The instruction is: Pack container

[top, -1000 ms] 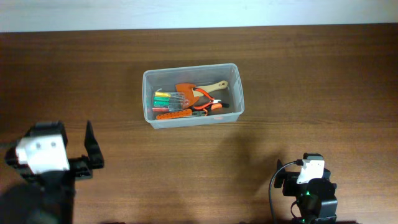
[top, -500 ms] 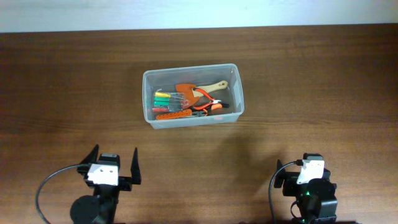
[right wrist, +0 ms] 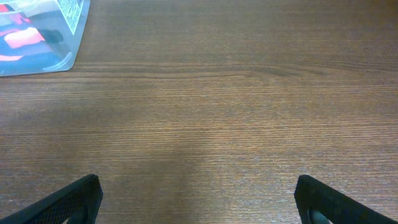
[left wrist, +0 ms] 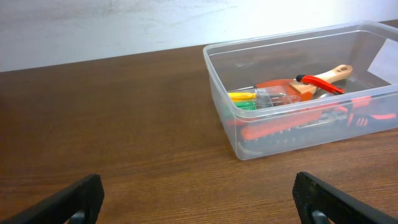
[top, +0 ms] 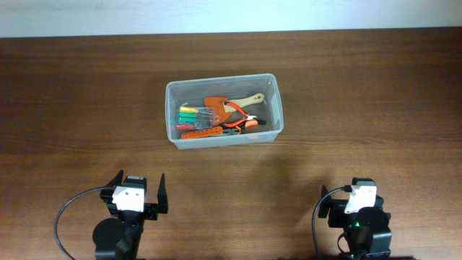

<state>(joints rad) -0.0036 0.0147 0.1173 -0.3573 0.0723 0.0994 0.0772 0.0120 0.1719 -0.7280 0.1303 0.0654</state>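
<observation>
The clear plastic container (top: pixel 221 78) stands at the middle of the table. It holds a wooden-handled brush (top: pixel 242 102), orange pliers (top: pixel 244 123) and a set of coloured bits (top: pixel 195 114). My left gripper (top: pixel 139 178) is open and empty at the front left, well short of the container. In the left wrist view the container (left wrist: pixel 219 87) lies ahead to the right, beyond the open left gripper (left wrist: pixel 199 200). My right gripper (top: pixel 355 195) is at the front right, open and empty (right wrist: pixel 199 200). One corner of the container (right wrist: pixel 69 43) shows at that view's top left.
Dark brown wooden table (top: pixel 361 108) with a pale wall along its far edge (top: pixel 231 14). Bare wood lies between both grippers and the container.
My left arm has swung from the far left front corner to the right and settled near the front edge, jaws still open. The right arm and the container have not moved.
</observation>
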